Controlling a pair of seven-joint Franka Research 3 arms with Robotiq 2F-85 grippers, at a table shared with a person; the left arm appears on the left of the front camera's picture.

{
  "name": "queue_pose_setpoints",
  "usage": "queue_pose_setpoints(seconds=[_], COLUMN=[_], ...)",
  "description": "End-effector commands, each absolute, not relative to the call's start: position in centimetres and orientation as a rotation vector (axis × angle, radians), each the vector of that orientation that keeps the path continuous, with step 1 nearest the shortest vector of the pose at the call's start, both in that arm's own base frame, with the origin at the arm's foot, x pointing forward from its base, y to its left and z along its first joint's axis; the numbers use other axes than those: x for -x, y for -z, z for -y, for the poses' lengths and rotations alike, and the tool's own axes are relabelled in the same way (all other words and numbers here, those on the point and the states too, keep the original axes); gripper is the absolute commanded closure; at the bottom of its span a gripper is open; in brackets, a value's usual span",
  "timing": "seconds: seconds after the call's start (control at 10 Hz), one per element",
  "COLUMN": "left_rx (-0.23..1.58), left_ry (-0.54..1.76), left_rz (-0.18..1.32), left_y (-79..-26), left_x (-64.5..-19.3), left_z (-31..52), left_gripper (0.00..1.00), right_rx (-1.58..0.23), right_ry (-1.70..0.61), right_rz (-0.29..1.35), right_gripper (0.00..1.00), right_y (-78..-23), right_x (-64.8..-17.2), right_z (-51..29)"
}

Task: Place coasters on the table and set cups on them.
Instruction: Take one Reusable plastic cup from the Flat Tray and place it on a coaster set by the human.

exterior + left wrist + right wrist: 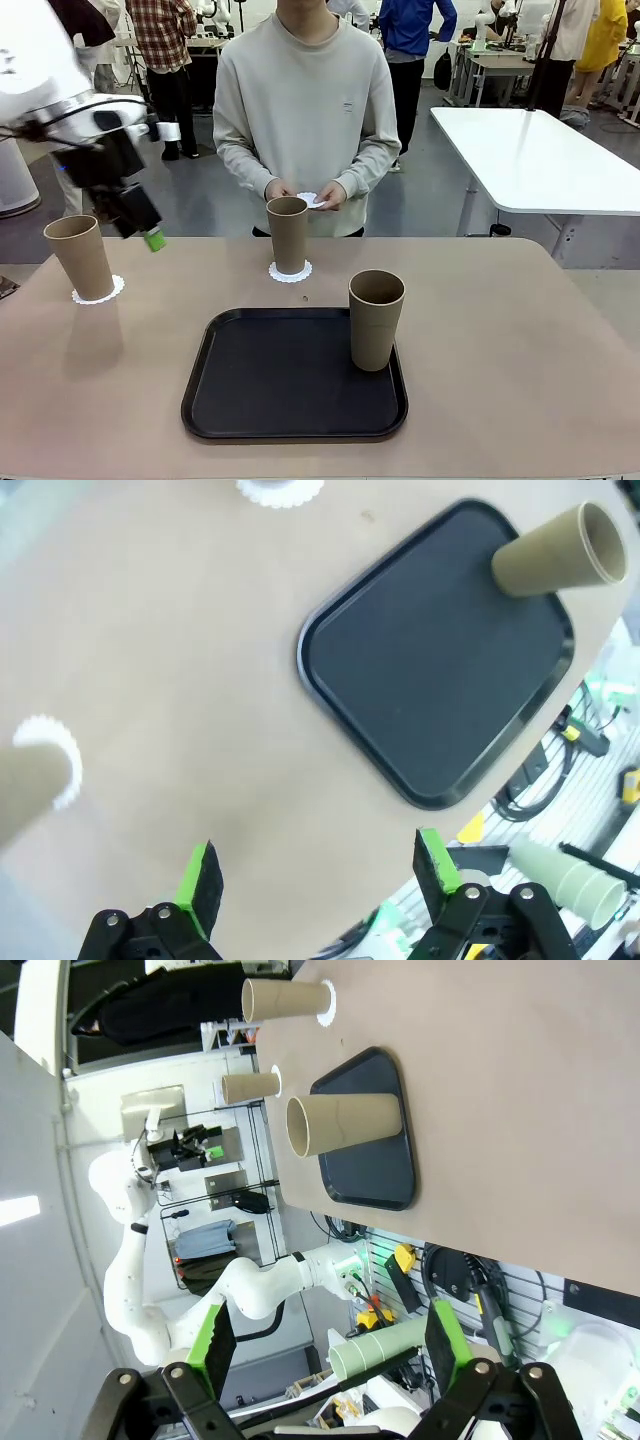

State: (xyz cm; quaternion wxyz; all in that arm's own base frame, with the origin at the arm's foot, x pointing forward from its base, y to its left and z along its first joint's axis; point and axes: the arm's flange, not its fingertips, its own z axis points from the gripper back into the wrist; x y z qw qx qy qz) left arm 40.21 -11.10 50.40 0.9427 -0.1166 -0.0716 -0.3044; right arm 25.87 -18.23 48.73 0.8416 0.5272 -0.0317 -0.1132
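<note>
Nearest the front camera lies a black rectangular plastic tray (290, 385) with rounded corners, flat on the large beige-tan tabletop (520, 340). One tall tapered matte tan-brown tumbler (376, 318) stands upright at the tray's right side, toward its far corner, with bare tray under it.

Beyond the tray, near the table's far edge, a second tumbler (288, 234) of the same kind stands upright on a small round white paper doily (291, 272) with a scalloped edge. Toward the left side a third tumbler (80, 257) stands upright on another doily (99, 291), a little off its centre, so more lace shows at the front right.

At the far side a person in a pale grey sweatshirt (300, 100) holds a last doily (311, 200) between both hands (279, 189), just behind the second tumbler's rim.

The left gripper (148, 233) hangs in the air over the table's left part, to the right of the third tumbler and apart from it. In its own wrist view the left gripper (318, 850) has its green-padded fingers (200, 880) spread wide with nothing between them. Bare tabletop (180, 630) lies below, with the tray (430, 670) and its tumbler (555, 555) farther off.

The right gripper (331, 1315) is likewise spread wide and empty, held off the table's edge and well apart from the tray (370, 1165) and all three tumblers.
</note>
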Motion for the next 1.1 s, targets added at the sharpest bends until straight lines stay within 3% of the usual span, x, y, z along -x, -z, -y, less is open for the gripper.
queue_pose_setpoints(seconds=[0.0, 0.1, 0.2, 0.3, 0.4, 0.6, 0.8, 1.0], left_rx=[0.166, 0.105, 0.228, 0.189, 0.471, 0.822, 0.963, 1.13], left_ry=[0.547, 0.556, 0.574, 0.562, 0.587, 0.582, 0.534, 0.419], left_rz=[0.149, 0.187, 0.142, 0.154, 0.172, 0.176, 0.193, 0.305], left_y=[-49.5, -49.0, -49.8, -49.4, -49.4, -48.7, -48.1, -47.4], left_x=[-37.8, -37.3, -38.6, -37.7, -37.5, -34.9, -33.5, -33.2], left_z=[9.2, 8.6, 9.4, 8.4, 6.2, 0.7, -4.8, -10.2], left_gripper=[0.0, 0.0, 0.0, 0.0, 0.0, 0.0, 0.0, 0.0], right_rx=[-1.134, -1.134, -1.134, -1.134, -1.134, -1.134, -1.134, -1.134], right_ry=[0.224, 0.224, 0.224, 0.224, 0.224, 0.224, 0.224, 0.224], right_rz=[0.085, 0.085, 0.085, 0.085, 0.085, 0.085, 0.085, 0.085], right_gripper=[0.0, 0.0, 0.0, 0.0, 0.0, 0.0, 0.0, 0.0], right_y=[-48.7, -48.7, -48.7, -48.7, -48.7, -48.7, -48.7, -48.7], right_x=[-26.0, -26.0, -26.0, -26.0, -26.0, -26.0, -26.0, -26.0], right_z=[18.3, 18.3, 18.3, 18.3, 18.3, 18.3, 18.3, 18.3])
